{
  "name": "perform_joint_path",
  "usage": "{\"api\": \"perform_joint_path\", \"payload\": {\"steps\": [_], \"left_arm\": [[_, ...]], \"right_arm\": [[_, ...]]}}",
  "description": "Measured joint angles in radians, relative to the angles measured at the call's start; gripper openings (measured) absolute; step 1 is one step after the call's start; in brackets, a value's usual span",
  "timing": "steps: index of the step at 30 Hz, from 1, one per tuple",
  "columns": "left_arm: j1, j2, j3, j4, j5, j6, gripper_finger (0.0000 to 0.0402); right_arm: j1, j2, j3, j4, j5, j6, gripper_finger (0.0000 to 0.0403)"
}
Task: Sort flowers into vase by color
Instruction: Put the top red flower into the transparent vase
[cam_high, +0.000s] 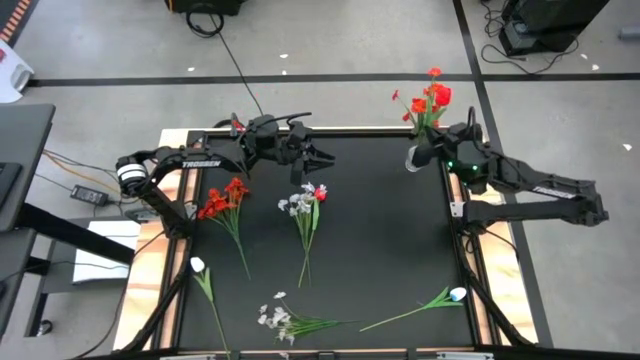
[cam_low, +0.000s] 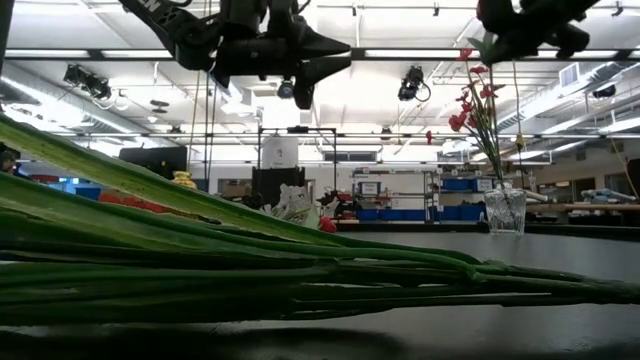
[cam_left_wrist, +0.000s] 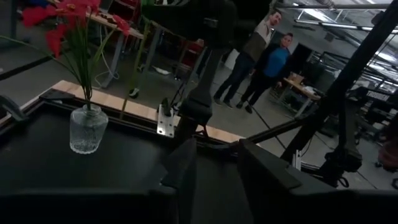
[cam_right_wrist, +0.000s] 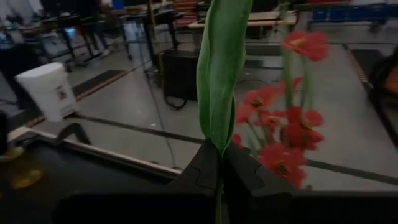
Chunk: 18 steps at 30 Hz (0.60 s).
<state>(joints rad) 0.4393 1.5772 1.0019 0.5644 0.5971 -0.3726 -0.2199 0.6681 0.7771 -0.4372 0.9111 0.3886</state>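
A clear glass vase (cam_high: 413, 158) stands at the table's far right corner with several red flowers (cam_high: 430, 98) in it. It also shows in the low view (cam_low: 505, 210) and the left wrist view (cam_left_wrist: 87, 129). My right gripper (cam_high: 428, 148) is right above the vase, shut on a green flower stem with a long leaf (cam_right_wrist: 219, 74). My left gripper (cam_high: 322, 157) hangs open and empty above the table's far middle. On the table lie a red bunch (cam_high: 224, 198), a white-and-red sprig (cam_high: 306, 203), a white bud (cam_high: 197, 265), a white sprig (cam_high: 277, 318) and a white-budded stem (cam_high: 455, 295). My right gripper pinches the flower's green stem at the foot of its long leaf (cam_right_wrist: 217, 144) between its two fingers. In the low view the thin stem (cam_low: 516, 120) hangs down from the gripper to the vase's mouth. The flower is clear of the table.
The table's black mat (cam_high: 380, 230) has wooden edges and a frame rail around it. Long green leaves (cam_low: 200, 250) lie close in front of the low camera. Two people (cam_left_wrist: 264, 56) stand in the room beyond the table.
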Motion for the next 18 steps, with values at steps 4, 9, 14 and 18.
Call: {"api": "perform_joint_path", "payload": {"steps": [4, 9, 14, 18], "left_arm": [[0.009, 0.0, 0.0, 0.0, 0.0, 0.0, 0.0125], [0.014, 0.0, 0.0, -0.001, 0.0, 0.0, 0.0125], [0.014, 0.0, 0.0, -0.006, 0.0, 0.001, 0.0125], [0.014, 0.0, -0.001, -0.023, 0.0, 0.001, 0.0126]], "right_arm": [[-0.038, -0.004, -0.013, 0.015, 0.057, -0.043, 0.0016], [-0.109, -0.001, -0.031, 0.108, 0.063, -0.126, 0.0016], [-0.188, 0.001, -0.071, 0.138, 0.021, -0.126, 0.0016], [-0.23, -0.001, -0.117, 0.242, -0.013, -0.143, 0.0016]]}}
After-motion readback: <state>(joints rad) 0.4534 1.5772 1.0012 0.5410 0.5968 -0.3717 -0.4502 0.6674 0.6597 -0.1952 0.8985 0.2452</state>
